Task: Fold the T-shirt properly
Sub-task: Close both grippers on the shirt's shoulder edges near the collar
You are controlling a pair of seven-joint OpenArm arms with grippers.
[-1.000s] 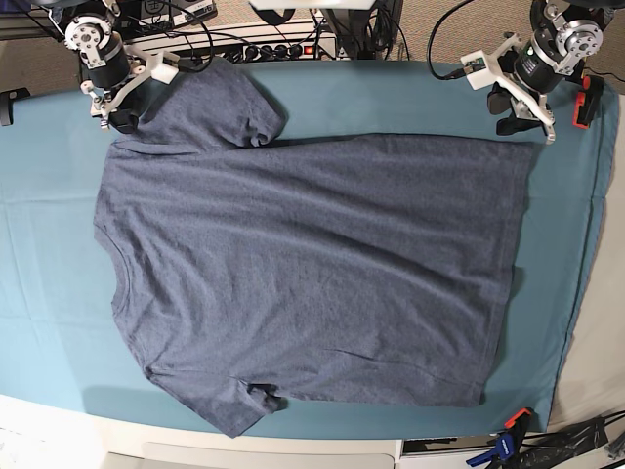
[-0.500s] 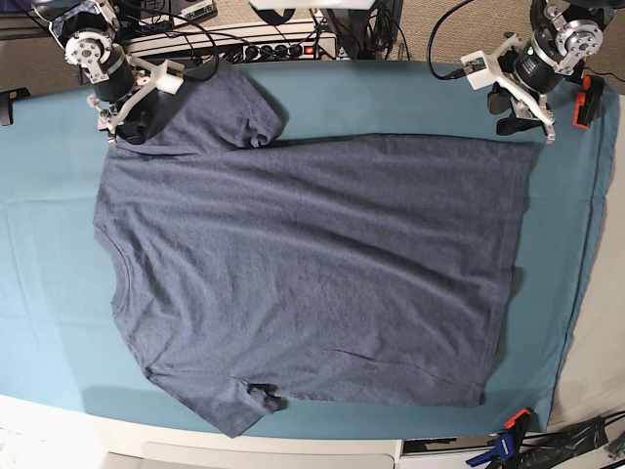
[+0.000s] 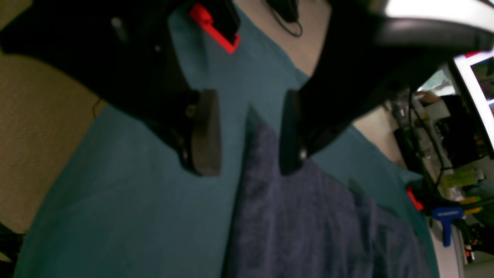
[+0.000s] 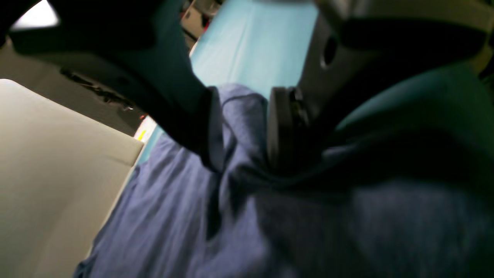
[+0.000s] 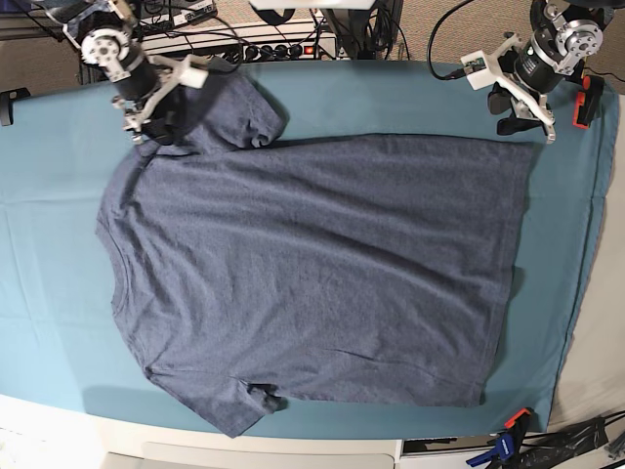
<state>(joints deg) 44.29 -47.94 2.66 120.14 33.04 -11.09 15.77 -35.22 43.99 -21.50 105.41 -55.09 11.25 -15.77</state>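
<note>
The T-shirt (image 5: pixel 312 274) lies spread flat on the teal cloth (image 5: pixel 49 244) that covers the surface, plain side up, neck toward the base view's left and hem toward its right. One sleeve (image 5: pixel 239 112) points to the far edge, the other (image 5: pixel 229 405) to the near edge, where a small crease sits at the armpit.

The right gripper (image 4: pixel 243 127) is down at the far sleeve by the shoulder. In its wrist view the fingers (image 4: pixel 212 127) stand apart with a raised fold of shirt fabric between them; they are not pressed shut on it, and whether the pads touch the cloth cannot be told. The left gripper (image 3: pixel 247 131) hangs over the far hem corner (image 5: pixel 527 147), its fingers (image 3: pixel 204 131) open, with the shirt's corner tip and bare cloth showing in the gap; it holds nothing.

Around the work: a power strip with a red light (image 5: pixel 278 47) and cables run along the far edge, just behind the sleeve. A red-and-black clamp (image 5: pixel 586 103) grips the cloth edge beside the left arm. A blue and orange clamp (image 5: pixel 508 440) sits at the near corner. Nothing lies on the shirt itself.
</note>
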